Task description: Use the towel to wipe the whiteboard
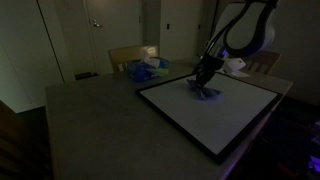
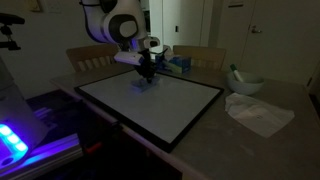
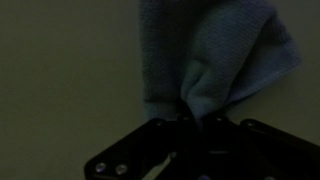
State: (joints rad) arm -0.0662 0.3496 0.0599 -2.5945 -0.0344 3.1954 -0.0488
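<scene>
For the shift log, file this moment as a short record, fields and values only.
jaws: shut on the towel
towel: hangs from the jaws, its low end at the whiteboard face, seemingly touching
whiteboard: flat on the table, black frame
other items: white cloth on the table beside the board; blue-white heap past the board
lighting: dim

The small blue-purple towel (image 3: 215,60), bunched into soft folds and pinched at one end in the closed claw (image 3: 188,118), rests crumpled near the middle of the large whiteboard (image 1: 230,118), whose plain white, thin-black-framed face lies flat on the table (image 1: 90,110).
</scene>
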